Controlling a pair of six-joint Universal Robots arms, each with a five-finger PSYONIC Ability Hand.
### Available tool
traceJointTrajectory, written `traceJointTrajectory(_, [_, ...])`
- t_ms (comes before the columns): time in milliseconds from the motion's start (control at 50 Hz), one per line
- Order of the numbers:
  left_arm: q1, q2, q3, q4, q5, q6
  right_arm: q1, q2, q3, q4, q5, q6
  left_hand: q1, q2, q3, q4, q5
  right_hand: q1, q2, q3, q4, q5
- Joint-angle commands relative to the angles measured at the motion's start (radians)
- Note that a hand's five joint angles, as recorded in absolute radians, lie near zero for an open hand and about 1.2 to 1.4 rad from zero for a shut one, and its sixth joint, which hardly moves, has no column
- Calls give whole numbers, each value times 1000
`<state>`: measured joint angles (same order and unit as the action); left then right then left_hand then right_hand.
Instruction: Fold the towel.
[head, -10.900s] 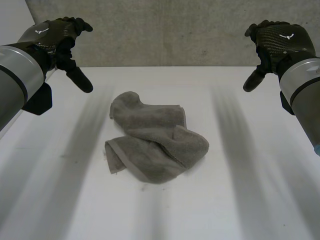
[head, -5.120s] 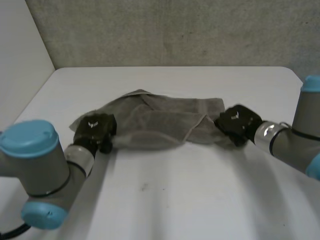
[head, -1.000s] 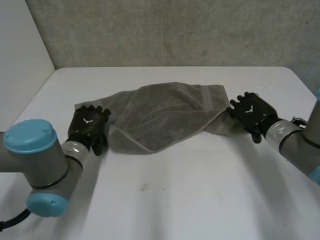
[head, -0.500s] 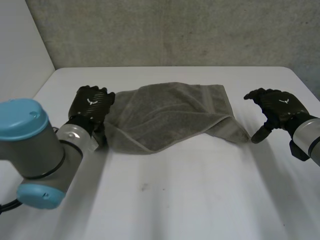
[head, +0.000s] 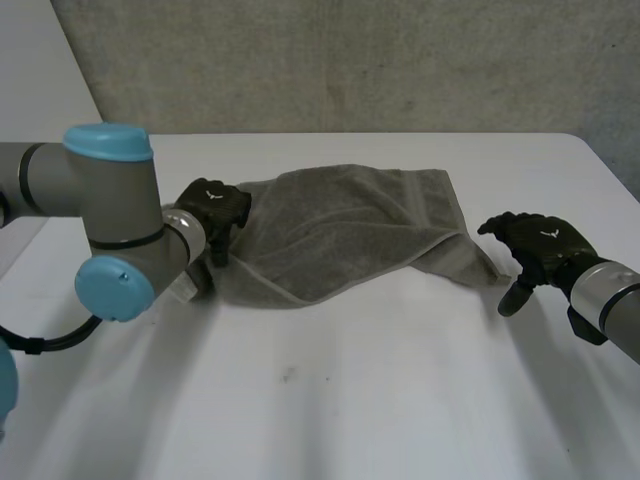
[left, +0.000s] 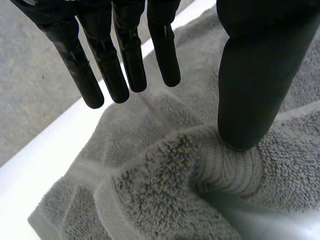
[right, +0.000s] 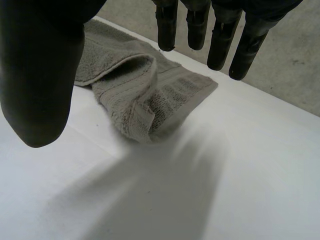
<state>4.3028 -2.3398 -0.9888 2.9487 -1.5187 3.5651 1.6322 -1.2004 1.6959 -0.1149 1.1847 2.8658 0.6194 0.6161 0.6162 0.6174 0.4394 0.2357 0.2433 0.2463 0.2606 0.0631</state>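
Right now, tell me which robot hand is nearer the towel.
Left. The left robot hand rests on the towel's left end, thumb pressing into the cloth. The right robot hand hangs open over the table, apart from the towel's right corner.

The grey terry towel (head: 340, 225) lies loosely spread and rumpled across the far half of the white table (head: 350, 400), one end corner doubled over on itself.

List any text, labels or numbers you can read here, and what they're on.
No words or numbers can be read.
Left hand: a small white emblem on its back, no letters.
Right hand: a similar white mark, no letters.
Towel: no label visible.
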Motion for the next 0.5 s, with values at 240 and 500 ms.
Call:
traceJointTrajectory(240, [21,-70,65,-171,-52,8,-2,22,-2,-2,0,-20,310,313,313,312,315,-61,-69,-72,-86,-63])
traceJointTrajectory(500, [40,-33,13,-184,-74,9,-2,32,-2,-3,1,-48,431,434,434,433,436,-61,-69,-72,-86,-63])
